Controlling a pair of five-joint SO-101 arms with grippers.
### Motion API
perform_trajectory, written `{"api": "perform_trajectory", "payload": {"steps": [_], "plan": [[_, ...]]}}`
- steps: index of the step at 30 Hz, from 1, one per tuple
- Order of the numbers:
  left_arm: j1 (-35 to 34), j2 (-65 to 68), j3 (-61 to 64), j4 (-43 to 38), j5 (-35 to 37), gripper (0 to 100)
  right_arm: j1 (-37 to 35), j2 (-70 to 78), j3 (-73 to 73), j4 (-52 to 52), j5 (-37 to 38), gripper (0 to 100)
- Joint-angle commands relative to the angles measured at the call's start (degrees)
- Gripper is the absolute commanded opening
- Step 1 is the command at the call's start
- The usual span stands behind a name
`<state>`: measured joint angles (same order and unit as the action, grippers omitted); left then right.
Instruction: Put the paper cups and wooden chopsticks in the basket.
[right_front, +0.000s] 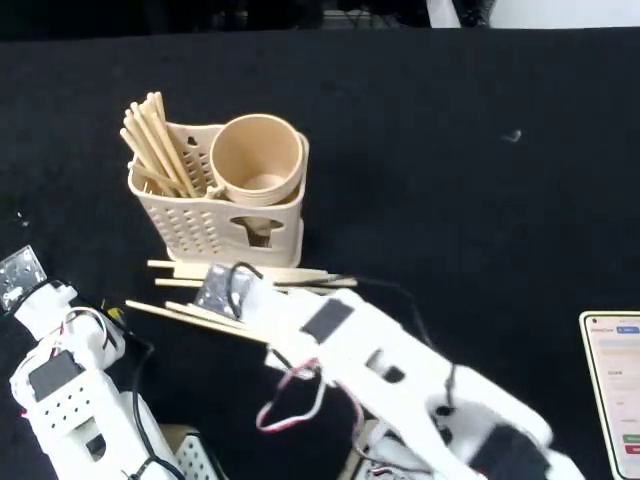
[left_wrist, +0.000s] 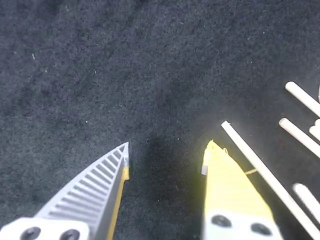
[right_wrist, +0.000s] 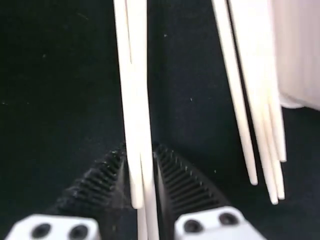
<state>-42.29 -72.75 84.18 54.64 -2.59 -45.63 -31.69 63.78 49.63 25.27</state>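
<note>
High view: right arm (right_front: 380, 370) covers mid part of loose chopsticks (right_front: 180, 267) on bench (right_front: 450, 180), so no. of sticks unclear. Nested paper cups (right_front: 255, 155) in basket (right_front: 190, 215): how many, can't tell. A speck (right_front: 512, 135) on the bench is too small to ID. Flat device (right_front: 612, 375) w/ screen cut by right edge; left arm (right_front: 60, 400) cut by bottom edge.

Right wrist view: chopstick pair (right_wrist: 132, 100) in right gripper (right_wrist: 140, 152) has far end cut off and near end partly cut by bottom edge. Basket wall is blurred & cut by edge.

Left wrist view: loose chopsticks cut by edge.
</note>
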Motion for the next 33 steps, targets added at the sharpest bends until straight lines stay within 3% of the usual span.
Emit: {"api": "perform_trajectory", "payload": {"steps": [1,5,10,14,20,27,33], "plan": [[0.5,-0.9,-0.2,-0.8,0.0,24,0.8,-9.5,2.6,0.7,0.7,1.1],[0.5,-0.9,-0.2,-0.8,0.0,24,0.8,-11.9,2.9,6.2,1.6,3.2],[0.5,-0.9,-0.2,-0.8,0.0,24,0.8,-9.2,4.5,9.1,1.9,17.1],[0.5,-0.9,-0.2,-0.8,0.0,24,0.8,-8.9,6.4,8.5,2.0,15.8],[0.6,-0.9,-0.2,-0.8,0.0,24,0.4,-9.6,-2.2,7.6,0.4,16.0],[0.5,-0.9,-0.2,-0.8,0.0,24,0.4,8.6,-7.3,-2.6,-2.5,16.0],[0.4,-0.9,-0.2,-0.8,0.0,24,0.4,21.8,-13.4,-3.0,-2.5,16.0]]}}
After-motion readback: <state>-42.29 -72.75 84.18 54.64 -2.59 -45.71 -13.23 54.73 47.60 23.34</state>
